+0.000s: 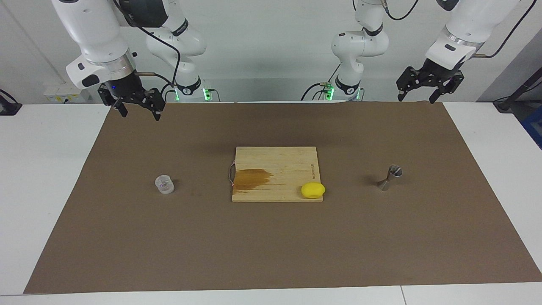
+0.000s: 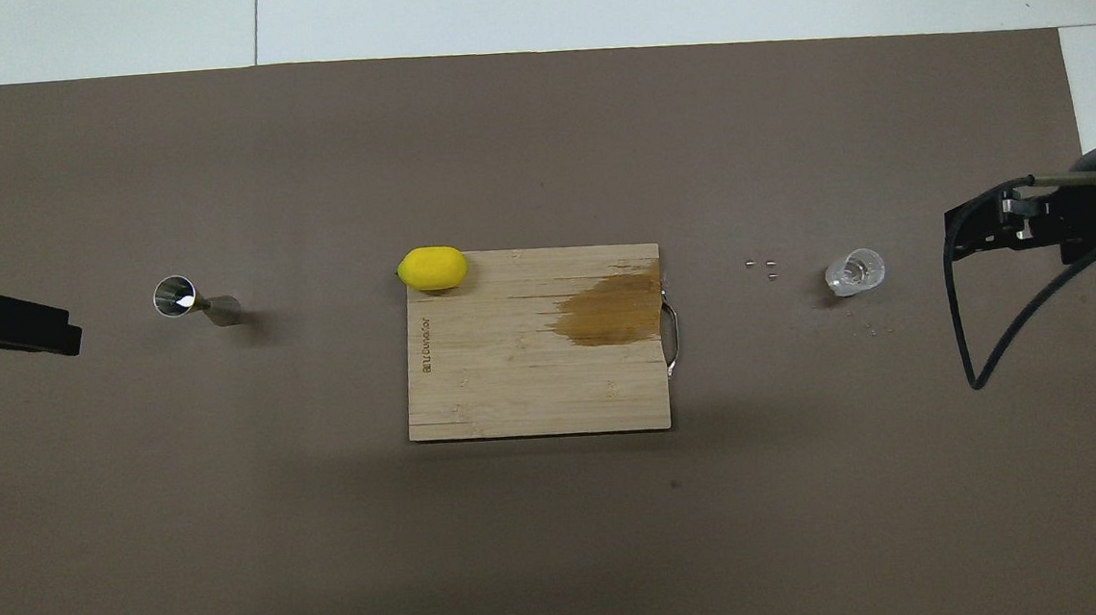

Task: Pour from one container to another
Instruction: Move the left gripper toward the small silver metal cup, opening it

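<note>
The clear plastic cup [image 1: 164, 185] [image 2: 856, 271] stands upright on the brown mat toward the right arm's end of the table. The silvery hourglass jigger [image 1: 390, 177] [image 2: 196, 301] stands on the mat toward the left arm's end. My right gripper [image 1: 140, 114] hangs open and holds nothing, over the mat near its own end, well apart from the cup. My left gripper [image 1: 416, 99] also hangs open with nothing in it, over the middle of the mat's edge at its own end, well apart from the jigger.
A wooden cutting board [image 1: 275, 163] [image 2: 534, 386] with a brown wet stain lies mid-mat between the cup and the jigger. A yellow lemon [image 1: 313, 190] [image 2: 432, 268] rests on its corner. A few tiny bits [image 2: 762, 265] lie on the mat beside the cup.
</note>
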